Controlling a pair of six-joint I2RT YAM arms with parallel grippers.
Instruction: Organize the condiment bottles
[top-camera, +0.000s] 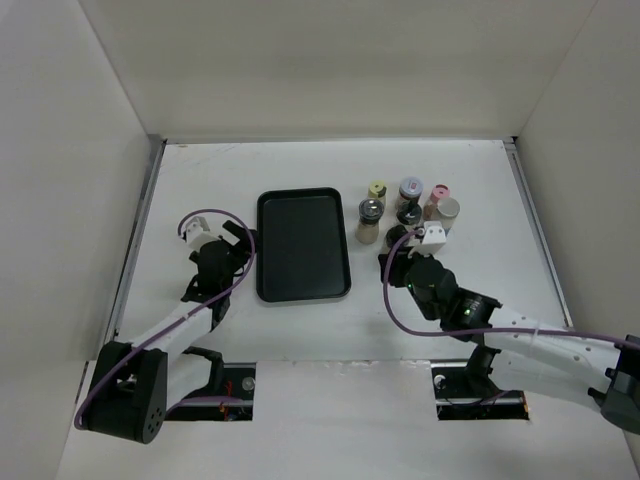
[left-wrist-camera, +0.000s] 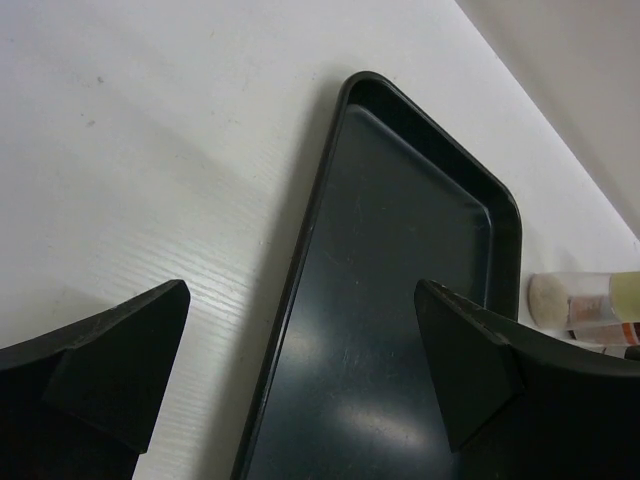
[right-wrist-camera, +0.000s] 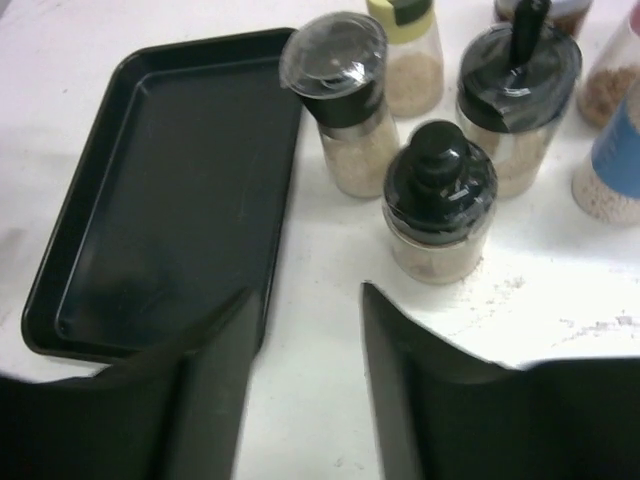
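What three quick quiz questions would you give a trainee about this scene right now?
1. True or false: the black tray is empty.
2. Seen from the top camera, the condiment bottles stand: A) left of the tray, B) right of the tray, C) inside the tray.
3. Fill in: the left gripper and the right gripper are both ____.
Key: 1 true; 2 B; 3 open.

- The white bench (top-camera: 220, 170) is carrying a tray and a group of jars.
- The black tray (top-camera: 303, 245) is lying flat near the middle.
- The jars (top-camera: 408, 212) are standing upright, bunched just right of the tray.
- The yellow-capped jar (top-camera: 377, 190) is standing near the group's left end, and the pink-capped jar (top-camera: 439, 193) near its right end.
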